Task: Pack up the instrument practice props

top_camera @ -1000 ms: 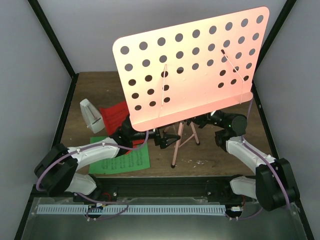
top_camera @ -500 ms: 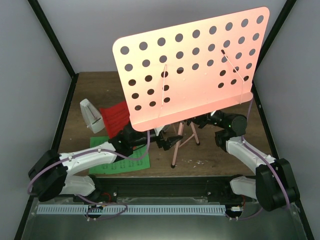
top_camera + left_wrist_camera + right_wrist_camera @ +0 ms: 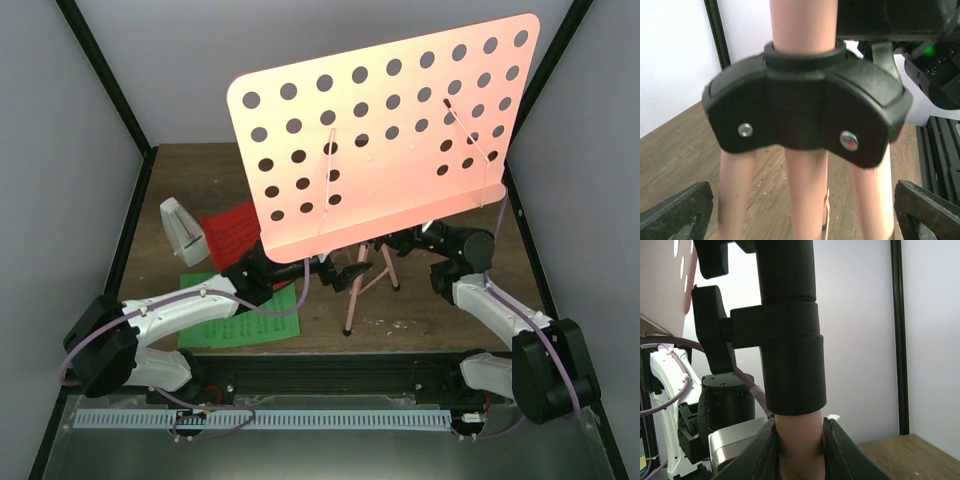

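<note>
The pink music stand's hole-dotted desk (image 3: 380, 130) fills the upper middle of the top view, upright on its tripod legs (image 3: 349, 305). My left gripper (image 3: 345, 274) stands open just below the black tripod hub (image 3: 805, 115), its fingertips (image 3: 677, 210) wide on either side of the three pink legs and touching none. My right gripper (image 3: 402, 240) is shut on the stand's pink pole (image 3: 799, 440), right under the black collar (image 3: 790, 355). A red sheet-music page (image 3: 228, 235), a green page (image 3: 240, 320) and the white metronome (image 3: 181, 228) lie at the left.
The brown table (image 3: 450, 320) is walled by a black frame and grey panels. A black rail (image 3: 330, 375) runs along the near edge between the arm bases. The green page lies partly under my left arm.
My left arm has reached rightward, bringing its gripper up to the tripod legs, and its jaws have spread a little wider. The right gripper and the stand have stayed put.
</note>
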